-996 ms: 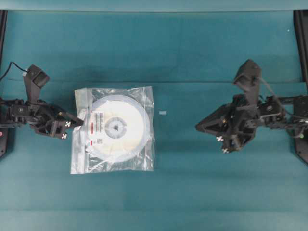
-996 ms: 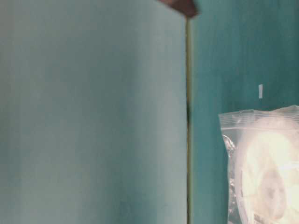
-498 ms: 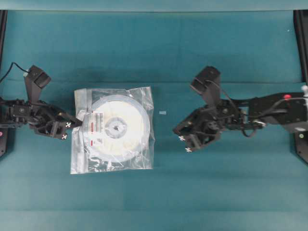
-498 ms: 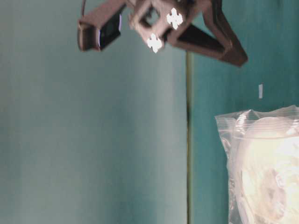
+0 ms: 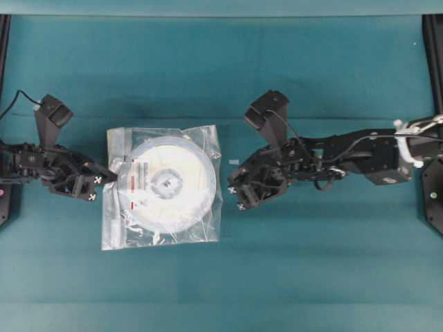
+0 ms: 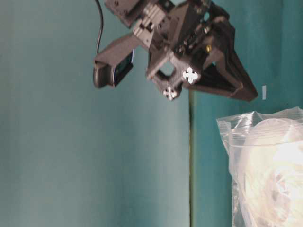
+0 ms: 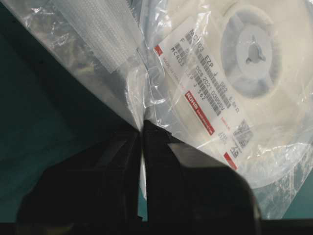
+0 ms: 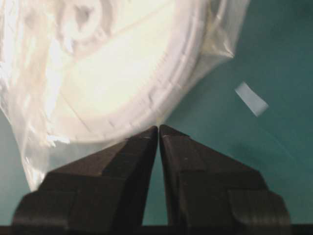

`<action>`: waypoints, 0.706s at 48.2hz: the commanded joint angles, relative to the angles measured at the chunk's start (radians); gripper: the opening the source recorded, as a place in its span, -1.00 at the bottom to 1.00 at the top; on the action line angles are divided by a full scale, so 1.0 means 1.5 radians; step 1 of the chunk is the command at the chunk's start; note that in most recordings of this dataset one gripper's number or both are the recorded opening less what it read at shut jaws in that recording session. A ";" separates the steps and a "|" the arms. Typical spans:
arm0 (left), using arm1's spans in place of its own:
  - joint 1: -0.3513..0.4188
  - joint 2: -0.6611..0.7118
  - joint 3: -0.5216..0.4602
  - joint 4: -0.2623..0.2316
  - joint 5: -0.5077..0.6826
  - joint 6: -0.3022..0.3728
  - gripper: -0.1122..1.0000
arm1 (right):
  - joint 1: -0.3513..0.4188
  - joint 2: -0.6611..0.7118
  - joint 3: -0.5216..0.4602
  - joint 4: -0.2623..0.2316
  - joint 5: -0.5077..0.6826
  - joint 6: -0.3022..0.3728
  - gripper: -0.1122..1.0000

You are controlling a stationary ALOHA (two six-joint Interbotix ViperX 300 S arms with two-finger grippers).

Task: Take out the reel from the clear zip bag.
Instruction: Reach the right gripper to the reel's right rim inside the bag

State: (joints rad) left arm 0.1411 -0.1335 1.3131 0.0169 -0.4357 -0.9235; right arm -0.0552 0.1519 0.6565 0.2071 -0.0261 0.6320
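Crinkly film of the clear zip bag (image 7: 122,93) sits pinched in my left claw (image 7: 142,129), seen by its wrist camera; the reel (image 5: 166,183) lies inside, label up. My right claw (image 8: 158,128), nearly closed, hovers just beside.

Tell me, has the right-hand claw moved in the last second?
Yes. In the overhead view the right gripper has travelled leftward past the small white scrap on the table, ending just beside the clear zip bag.
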 commanded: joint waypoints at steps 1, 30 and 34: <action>-0.001 0.001 0.000 0.002 0.002 0.001 -0.75 | -0.001 0.004 -0.026 0.001 -0.004 0.008 -0.14; -0.001 0.001 0.006 0.002 0.006 0.002 -0.75 | -0.017 0.048 -0.070 0.002 0.002 0.071 0.74; -0.001 0.001 0.006 0.002 0.006 0.001 -0.75 | -0.019 0.055 -0.077 0.002 0.010 0.071 0.74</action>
State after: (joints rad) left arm 0.1427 -0.1350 1.3208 0.0169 -0.4295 -0.9235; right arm -0.0828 0.2332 0.5630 0.2086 -0.0153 0.7286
